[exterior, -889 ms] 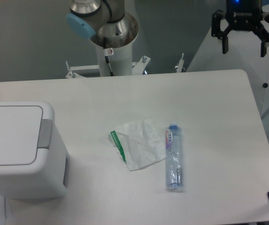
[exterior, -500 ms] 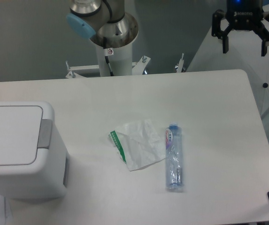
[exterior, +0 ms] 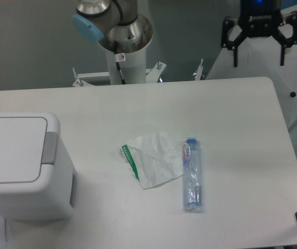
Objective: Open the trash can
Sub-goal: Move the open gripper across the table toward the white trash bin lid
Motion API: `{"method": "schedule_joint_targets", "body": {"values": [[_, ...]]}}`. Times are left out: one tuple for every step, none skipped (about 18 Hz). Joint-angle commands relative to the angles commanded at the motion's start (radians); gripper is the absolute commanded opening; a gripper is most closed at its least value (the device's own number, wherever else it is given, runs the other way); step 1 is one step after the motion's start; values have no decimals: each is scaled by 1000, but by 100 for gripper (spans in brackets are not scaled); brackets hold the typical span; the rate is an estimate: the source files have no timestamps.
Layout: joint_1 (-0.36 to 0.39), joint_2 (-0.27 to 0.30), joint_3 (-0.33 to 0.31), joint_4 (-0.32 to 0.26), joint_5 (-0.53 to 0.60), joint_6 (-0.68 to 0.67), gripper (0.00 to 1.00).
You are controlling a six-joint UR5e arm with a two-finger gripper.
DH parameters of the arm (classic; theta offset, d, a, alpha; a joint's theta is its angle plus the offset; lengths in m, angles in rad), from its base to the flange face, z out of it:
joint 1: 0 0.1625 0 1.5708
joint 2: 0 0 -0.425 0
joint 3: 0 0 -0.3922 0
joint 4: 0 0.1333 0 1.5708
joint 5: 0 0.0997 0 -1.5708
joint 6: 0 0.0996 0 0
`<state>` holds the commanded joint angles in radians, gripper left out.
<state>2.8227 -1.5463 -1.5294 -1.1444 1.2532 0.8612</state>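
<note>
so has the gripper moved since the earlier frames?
Yes. The gripper has shifted left toward the trash can, judged against the table's far right corner. Jaws open.

one trash can (exterior: 18,166), one bottle (exterior: 192,174), one wrapper (exterior: 152,159)

Trash can (exterior: 21,166): stands on the table (exterior: 231,119) at its left edge, lid down, push-button strip (exterior: 48,148) on the side facing the table's middle.
Wrapper (exterior: 151,158): lies flat near the table's middle, right of the trash can and well apart from it.
Bottle (exterior: 192,174): lies on its side just right of the wrapper, cap end toward the far edge.
Arm base (exterior: 125,46): behind the table's far edge, left of centre.
Gripper (exterior: 258,58): above and behind the far right corner, fingers pointing down and spread, well apart from everything on the table.
</note>
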Motion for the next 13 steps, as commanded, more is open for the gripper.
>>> {"method": "schedule_joint_targets", "body": {"values": [[-15,0,5,3,-2,-66,100],[-52,-3,8,21,-5,-144,100],[-77,-6,5,35,-6,-186,100],[-110,-9,-3,37,-5,-226,100],[-147,-14,-6,38,0,-269,100],[-173,-21,-8,38,0,-321,100],[-201,-31,-8,38,-2,-380,100],[-235,-38,-6,46,-2,-449,100],[-258,-49,-6,72,-2,-515,100],[-276,-58,-8,112,-3,-574,100],[-307,-72,-9,153,-3,-631,100],[-334,-87,-11,190,-2,-680,100],[-353,-100,-11,216,0,-727,100]]}}
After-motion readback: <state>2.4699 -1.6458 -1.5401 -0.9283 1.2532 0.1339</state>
